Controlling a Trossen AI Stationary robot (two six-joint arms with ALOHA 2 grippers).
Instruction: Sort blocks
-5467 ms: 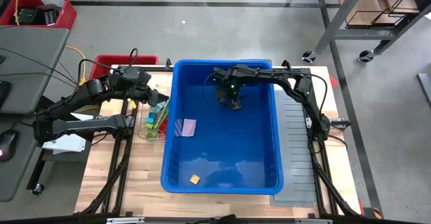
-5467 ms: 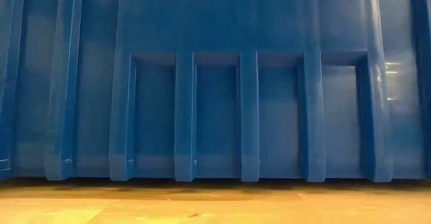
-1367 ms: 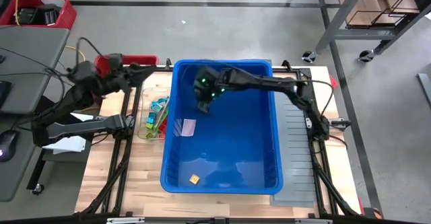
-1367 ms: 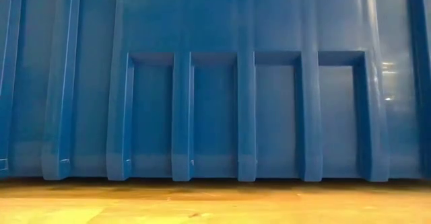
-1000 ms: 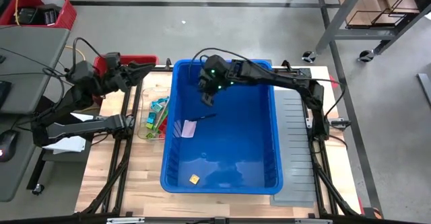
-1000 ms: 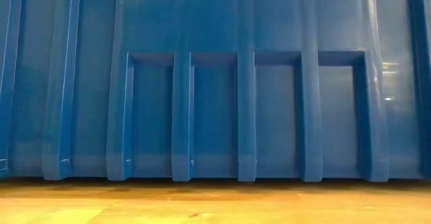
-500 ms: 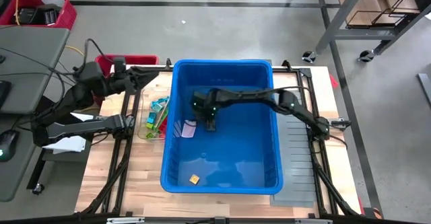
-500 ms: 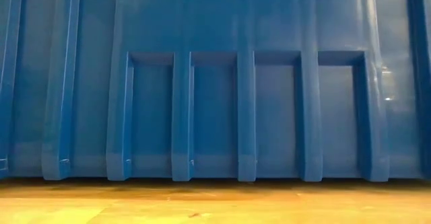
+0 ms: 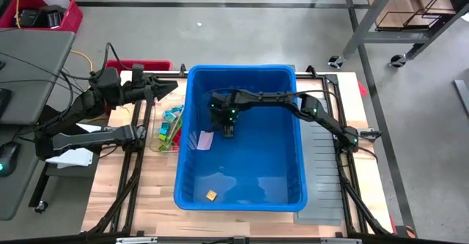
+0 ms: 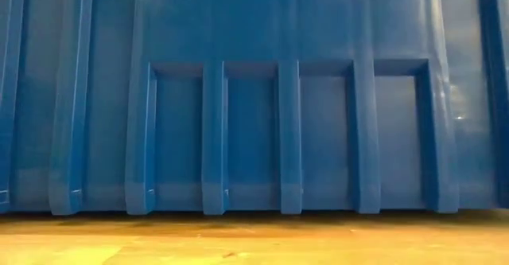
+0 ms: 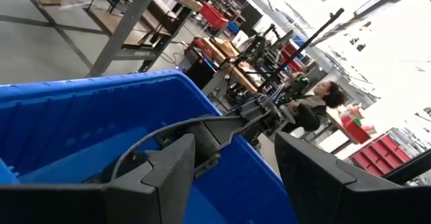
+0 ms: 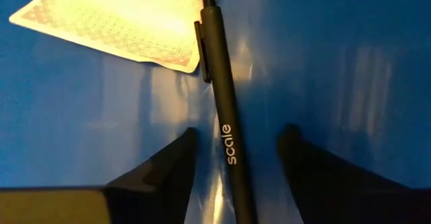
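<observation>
While the right end effector (image 12: 236,150) hung low inside the bin (image 9: 293,97), we saw its fingers spread, with a black pen (image 12: 225,109) lying loose on the bin floor between them and gripped by neither. We judged the pen was released, or not yet taken. A pale card (image 9: 205,139) lay on the bin floor touching the pen's tip. Of the blocks, one yellow block (image 9: 211,195) sat alone near the bin's near wall, well apart from the pen, while several blocks (image 9: 169,125) were gathered in a clear tray (image 9: 159,148) just outside the bin's left wall, presumably the sorted ones. The left end effector (image 9: 167,89) waited outside the bin's far left corner, fingers parted and empty.
</observation>
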